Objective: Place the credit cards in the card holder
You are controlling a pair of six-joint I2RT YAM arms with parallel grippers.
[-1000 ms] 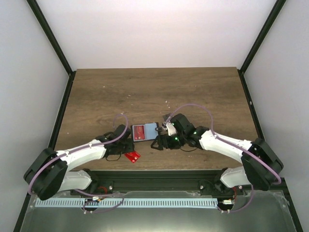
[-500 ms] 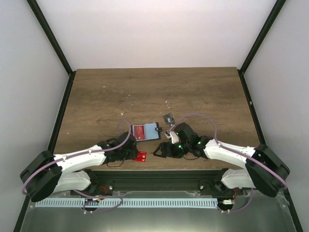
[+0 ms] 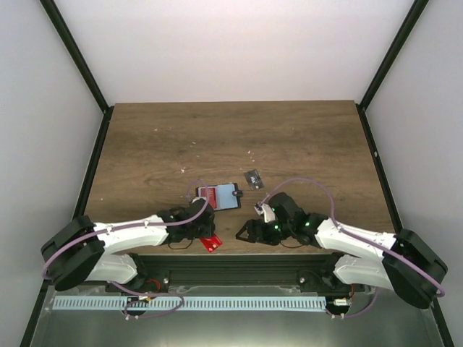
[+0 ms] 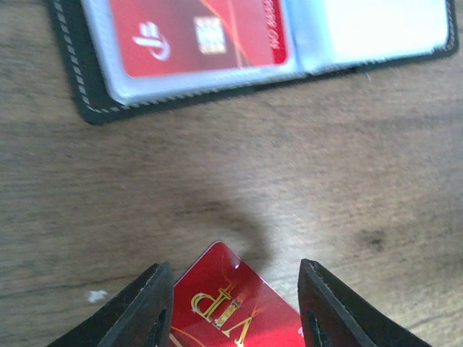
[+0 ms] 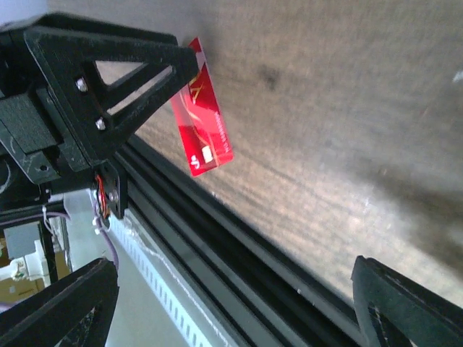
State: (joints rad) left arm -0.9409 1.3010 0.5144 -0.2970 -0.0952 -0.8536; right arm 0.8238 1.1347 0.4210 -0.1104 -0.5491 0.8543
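While the left gripper point(image 4: 234, 269) sits low near the front edge of the brown wood-grain table point(image 3: 289, 137), its two black fingers point(image 4: 141, 311) are parted over a thin glossy red card with gold "VIP" lettering point(image 4: 231, 311).
- VIP card: one rounded corner juts forward past the fingertips. From the right wrist view it lies on the table at a slant, close to the black metal rail point(image 5: 217, 238) that runs along the table's front edge.
- Card holder: a flat black wallet with pale stitching round its border point(image 4: 81, 72) lies open on the wood just beyond the left gripper. It is apart from the VIP card, with bare table between them, and its clear plastic pockets face up.
- Left pocket of the holder holds a second red card with a gold chip and a white mark point(image 4: 202, 36), fully inside the sleeve. Right pocket reads pale; its contents cannot be told.
- Small dark grey card point(image 3: 253, 178): flat on the table, just past the holder's far right corner and not touching it.
- Right gripper point(image 5: 233, 266): low near the front edge, to the right of the left gripper and facing it. Its jaws are spread wide and empty, with bare wood and the rail showing between them.
- Both arms are drawn in close to their bases, with lilac cables looping over each.
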